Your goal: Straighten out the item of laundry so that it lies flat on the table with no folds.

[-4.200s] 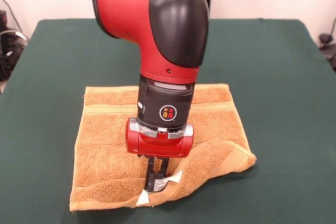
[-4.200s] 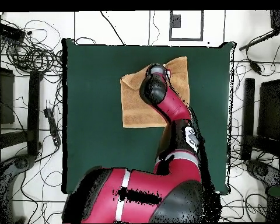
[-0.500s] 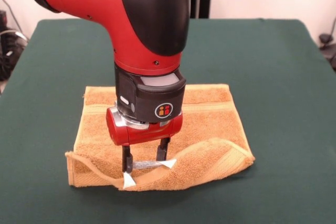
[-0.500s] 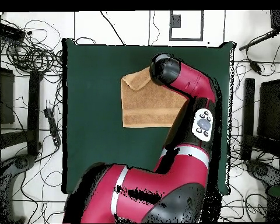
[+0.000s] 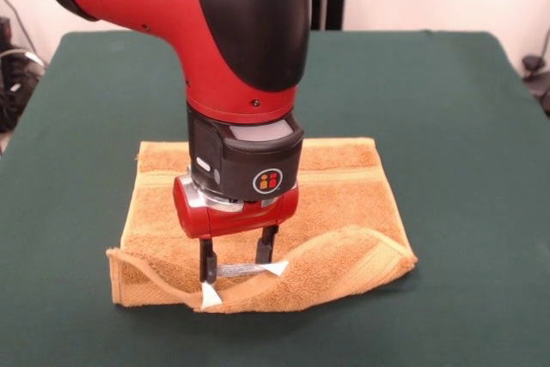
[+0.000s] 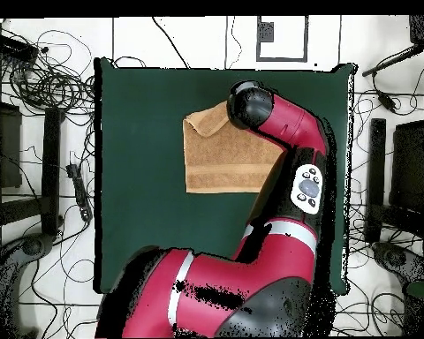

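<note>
While the arm [image 5: 232, 49] hangs low over the near part of the table [image 5: 447, 109] in the front view, its claw [image 5: 235, 266] stands with the two fingers apart, straddling a strip of the towel's folded edge, with the white tag [image 5: 209, 296] right by the finger tip on the picture's left. There is one towel [image 5: 344, 204], orange-tan, lying toward six o'clock on the green cloth; its far half is flat, with one woven band showing near twelve o'clock, but its near edge is turned back over itself in a long roll running from about eight o'clock to four o'clock. I'd judge the claw sits there because that roll is the fold to be undone: it is placed to pinch the lip and draw it toward the near table edge. One arm, one claw with two fingers, one towel, one tag, as far as I can count. From overhead the picture is turned round: the robot's base is at six o'clock and the arm [image 6: 291, 132] reaches up toward one o'clock, its wrist covering the claw, so the fingers cannot be seen here. The towel [image 6: 220, 163] lies in the upper middle of the table [image 6: 136, 177], and its folded edge shows as a slanted flap at the eleven o'clock corner, next to the wrist. Nothing else lies on the green cloth.
</note>
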{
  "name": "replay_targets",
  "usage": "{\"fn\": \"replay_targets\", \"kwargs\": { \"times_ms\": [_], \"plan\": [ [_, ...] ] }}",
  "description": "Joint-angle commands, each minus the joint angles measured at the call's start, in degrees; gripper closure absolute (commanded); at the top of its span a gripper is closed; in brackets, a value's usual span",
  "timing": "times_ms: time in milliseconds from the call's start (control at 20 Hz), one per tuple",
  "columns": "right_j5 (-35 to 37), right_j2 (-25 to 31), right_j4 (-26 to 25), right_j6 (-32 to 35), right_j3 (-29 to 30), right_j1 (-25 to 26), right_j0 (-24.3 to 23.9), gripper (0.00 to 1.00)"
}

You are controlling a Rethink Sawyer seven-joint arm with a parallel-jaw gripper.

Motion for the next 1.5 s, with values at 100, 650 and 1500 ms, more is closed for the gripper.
{"fn": "replay_targets", "kwargs": {
  "times_ms": [100, 650, 1500],
  "plan": [
    [3.88, 2.95, -1.02, -2.24, 2.55, 2.64, 0.32, 0.0],
    [3.09, 3.63, -2.84, -6.19, 2.97, 1.16, 0.83, 0.0],
    [1.52, 10.87, -9.0, -15.82, 17.69, -13.19, -1.21, 0.0]
  ]
}}
